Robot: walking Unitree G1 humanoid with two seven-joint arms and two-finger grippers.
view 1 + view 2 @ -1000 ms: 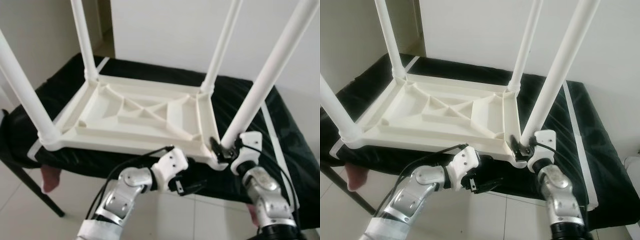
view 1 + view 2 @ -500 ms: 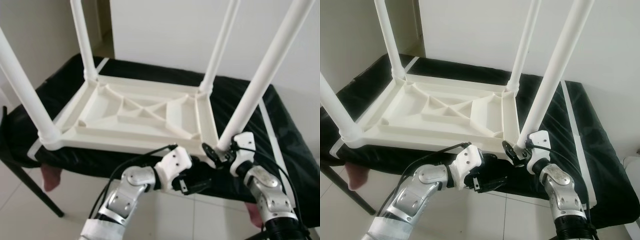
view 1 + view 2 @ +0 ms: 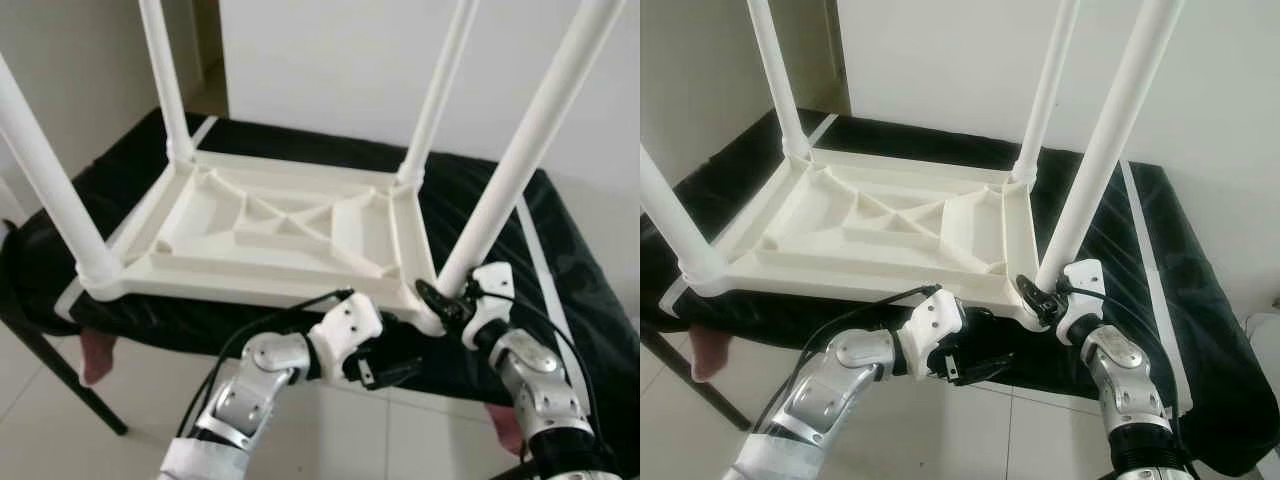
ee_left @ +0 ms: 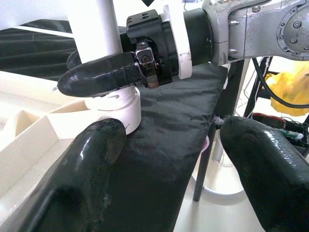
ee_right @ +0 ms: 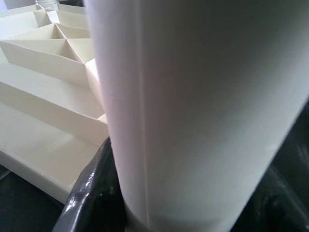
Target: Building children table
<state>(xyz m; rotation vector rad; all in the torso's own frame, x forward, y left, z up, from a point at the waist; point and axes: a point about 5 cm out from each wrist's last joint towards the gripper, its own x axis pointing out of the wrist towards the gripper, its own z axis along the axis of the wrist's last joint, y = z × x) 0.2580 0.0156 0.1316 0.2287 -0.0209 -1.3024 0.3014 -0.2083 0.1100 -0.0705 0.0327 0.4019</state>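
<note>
A white plastic children's table [image 3: 280,225] lies upside down on a black-covered surface, all of its legs pointing up. My right gripper [image 3: 445,300] is shut on the base of the near right leg [image 3: 510,170], just above the corner socket. The right wrist view has that leg [image 5: 193,106] tight between the black fingers [image 5: 91,193]. My left gripper [image 3: 385,370] hangs open below the table's near edge, close to the same corner. Its two fingers [image 4: 91,159] stand wide apart with nothing between them, pointing at the leg base [image 4: 113,108] and my right gripper's finger [image 4: 104,75].
The black cover [image 3: 560,260] reaches past the white table on the right and at the back. A dark stand leg [image 3: 70,380] slants down to the tiled floor at the left. A white wall stands behind. Something yellow [image 4: 289,82] lies beyond the right arm.
My right gripper has shifted slightly left and back again at the base of the near right leg. My left gripper has stayed under the near edge.
</note>
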